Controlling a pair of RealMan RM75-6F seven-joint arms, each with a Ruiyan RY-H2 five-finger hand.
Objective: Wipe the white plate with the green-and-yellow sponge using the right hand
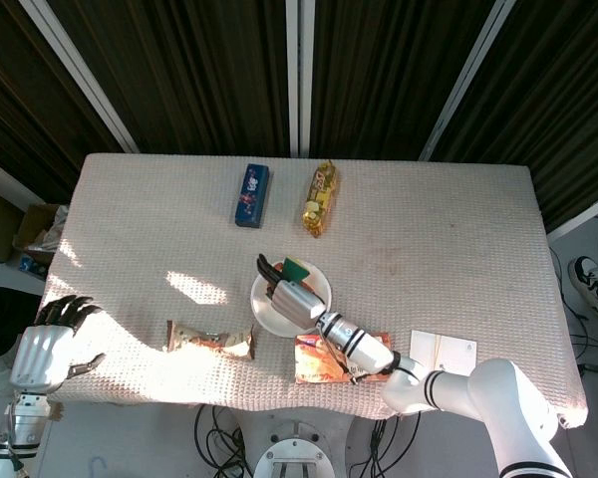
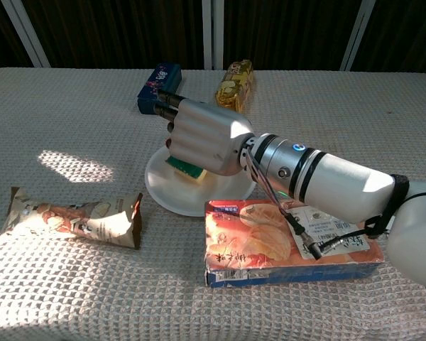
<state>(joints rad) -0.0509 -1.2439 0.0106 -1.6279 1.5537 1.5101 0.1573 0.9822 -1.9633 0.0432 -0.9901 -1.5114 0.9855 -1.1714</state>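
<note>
The white plate (image 1: 269,317) (image 2: 172,193) lies on the table near its front middle. My right hand (image 1: 290,297) (image 2: 203,136) is over the plate, palm down, and holds the green-and-yellow sponge (image 2: 187,168) (image 1: 297,267) pressed on the plate's surface. Most of the sponge is hidden under the hand; only its edge shows. My left hand (image 1: 48,342) hangs off the table's front left corner, fingers curled loosely, holding nothing.
A red snack box (image 2: 284,245) lies just in front of the plate under my right forearm. A brown wrapper packet (image 2: 71,217) lies front left. A blue box (image 2: 158,88) and a yellow packet (image 2: 234,84) lie behind the plate. A white card (image 1: 444,351) is front right.
</note>
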